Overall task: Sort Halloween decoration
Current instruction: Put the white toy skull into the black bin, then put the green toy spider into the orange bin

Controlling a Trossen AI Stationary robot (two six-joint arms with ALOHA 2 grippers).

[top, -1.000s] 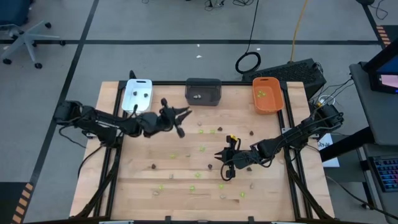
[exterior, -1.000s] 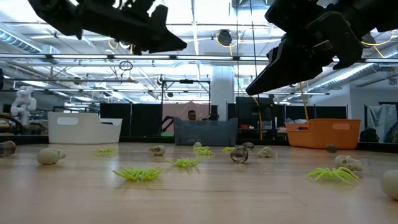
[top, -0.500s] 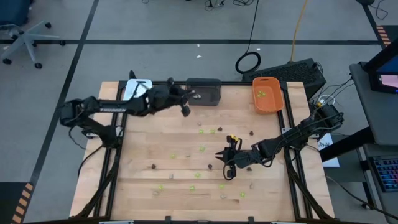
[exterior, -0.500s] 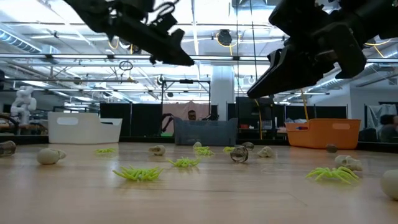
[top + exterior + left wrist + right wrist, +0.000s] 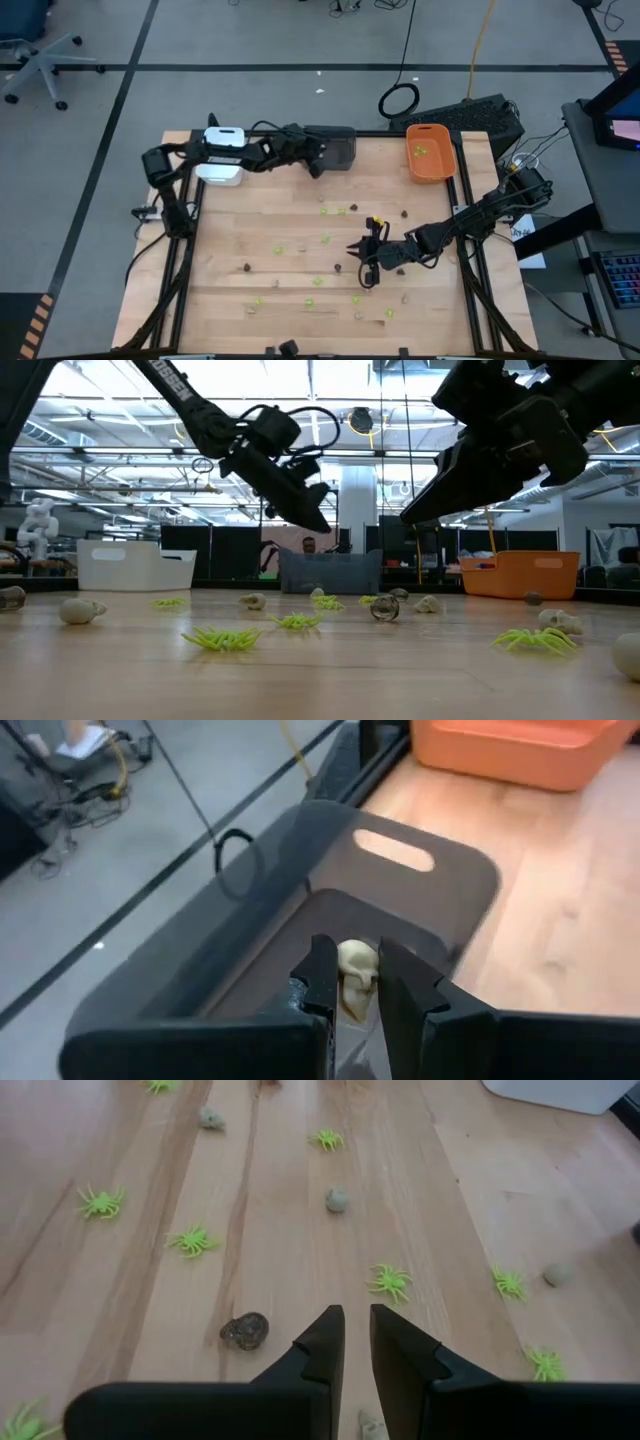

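- We are seeing the white tray [image 5: 222, 158] at the far left corner of the tabletop [image 5: 300, 290], with the left arm passing over it.
- The left gripper [image 5: 316, 165] is hanging at the near edge of the dark grey tray [image 5: 335, 146], which is standing in the middle of the far side.
- In the left wrist view its fingers [image 5: 320, 982] are closing on a pale beige piece [image 5: 356, 972], and they are holding it just above the inside of the dark grey tray [image 5: 420, 890].
- The Halloween decoration [image 5: 324, 239] is lying scattered over the middle and near part of the tabletop: lime green spiders, small dark pieces and pale pieces, all apart from each other.
- In the low view we are seeing green spiders [image 5: 222, 639] and pale pieces [image 5: 81, 611] lying on the wood in front of the three trays.
- The right gripper [image 5: 360, 266] is hovering over the near right part of the tabletop, pointing to the left, among the scattered pieces.
- Its fingers [image 5: 322, 1342] are standing almost closed, with only a thin gap, and they are gripping nothing.
- In the right wrist view a dark brown piece [image 5: 245, 1330] is lying just beside these fingers, not touching them.
- The orange tray [image 5: 430, 152] is standing at the far right corner, and some green pieces are lying inside it.
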